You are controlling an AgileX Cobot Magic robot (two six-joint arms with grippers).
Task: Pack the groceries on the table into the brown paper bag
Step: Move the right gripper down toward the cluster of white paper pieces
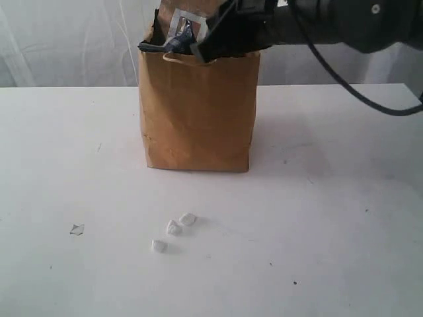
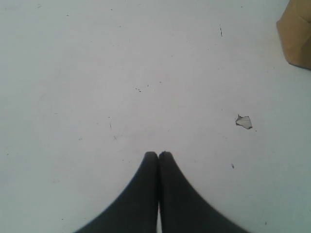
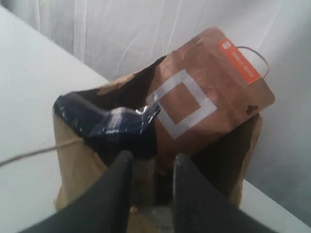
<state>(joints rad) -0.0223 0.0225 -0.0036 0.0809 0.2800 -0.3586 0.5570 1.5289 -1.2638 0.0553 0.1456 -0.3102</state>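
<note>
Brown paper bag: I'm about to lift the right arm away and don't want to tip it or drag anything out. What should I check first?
1. Right fingers free of the load: ok, they stand apart and clamp nothing.
2. Brown paper bag upright on the table: ok.
3. Brown pouch fully down: not ok, it leans out of the mouth.
4. Long dark packet fully down: not ok, it pokes over the rim.
5. Left fingers out of the way: ok, shut over bare table.
6. Other groceries inside: cannot tell, the interior is hidden.
</note>
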